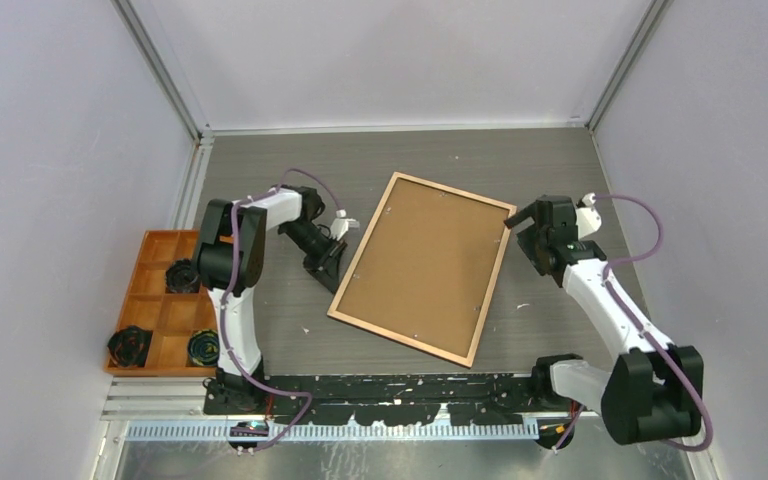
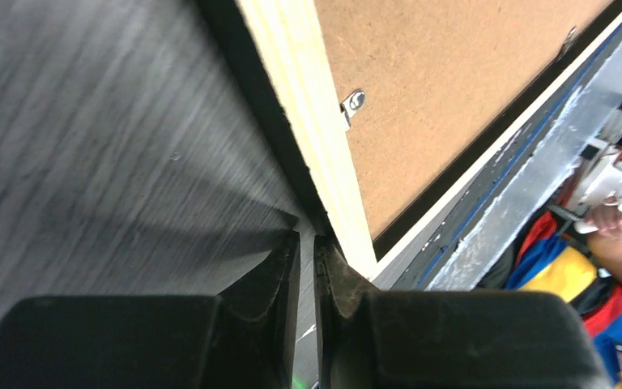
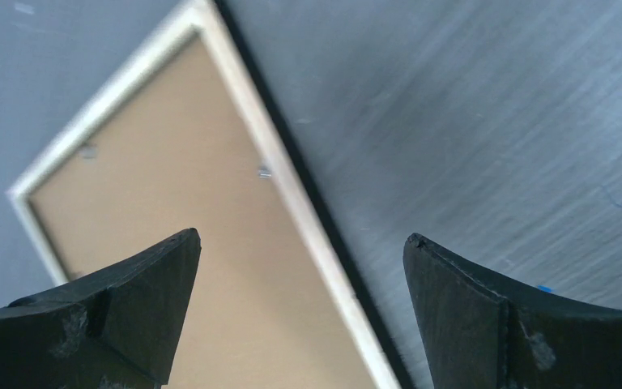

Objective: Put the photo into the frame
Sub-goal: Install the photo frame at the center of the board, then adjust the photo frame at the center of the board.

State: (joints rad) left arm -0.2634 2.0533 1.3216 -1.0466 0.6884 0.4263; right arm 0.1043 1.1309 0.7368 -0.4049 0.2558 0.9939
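Face down on the tabletop [image 1: 290, 160], the frame [image 2: 304, 105] looks light, stiff and thin-railed, best pinched on an outer rail; left jaws together beside its left rail, right jaws wide apart by its far-right corner.

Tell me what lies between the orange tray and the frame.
The left arm, with the left hand shut beside the frame; the top view shows it.
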